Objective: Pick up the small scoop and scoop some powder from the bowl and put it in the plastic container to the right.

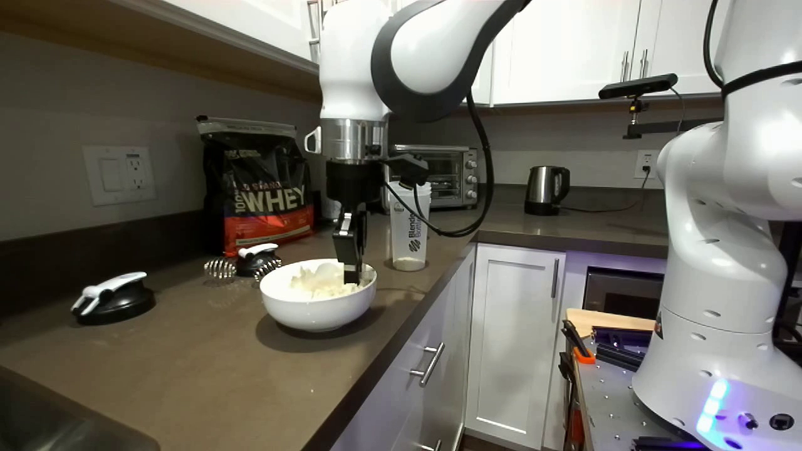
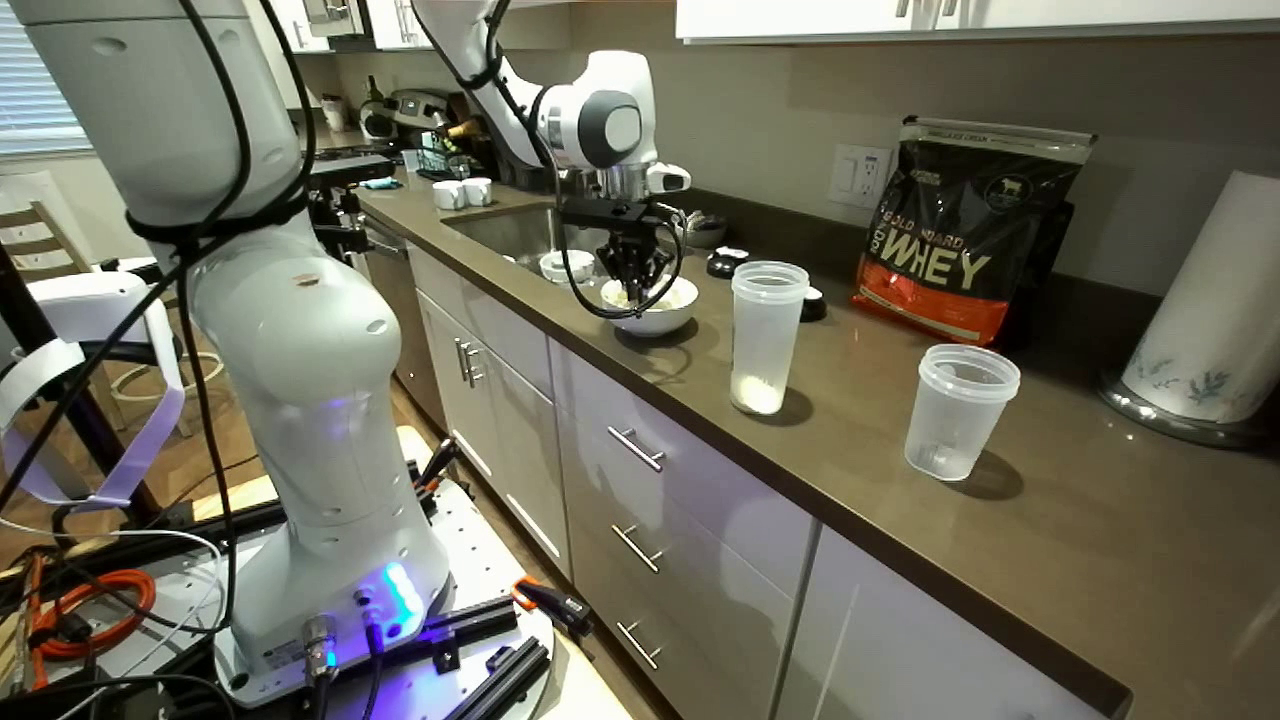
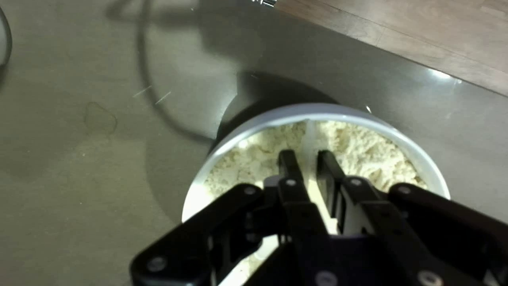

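The white bowl (image 1: 316,315) stands near the counter's front edge, holding cream-white powder (image 3: 365,153). My gripper (image 3: 305,155) points down into it, fingertips at the powder's level. Its fingers are a narrow gap apart. Between them runs a whitish strip (image 3: 310,133), apparently the handle of the small scoop; a sliver of powder shows beside it, so I see no firm grip. The scoop's rounded whitish cup shows in the powder beside the fingers. In both exterior views the plastic container (image 2: 768,335), tall, clear and upright, stands apart from the bowl with some powder at its bottom.
A shorter clear cup (image 2: 960,410) stands farther along the counter. Behind are a black WHEY bag (image 1: 266,181) and a paper-towel roll (image 2: 1215,300). Black lids (image 1: 116,300) and wire whisk balls (image 1: 219,269) lie near the bowl. A cable loop (image 2: 590,290) hangs beside the gripper.
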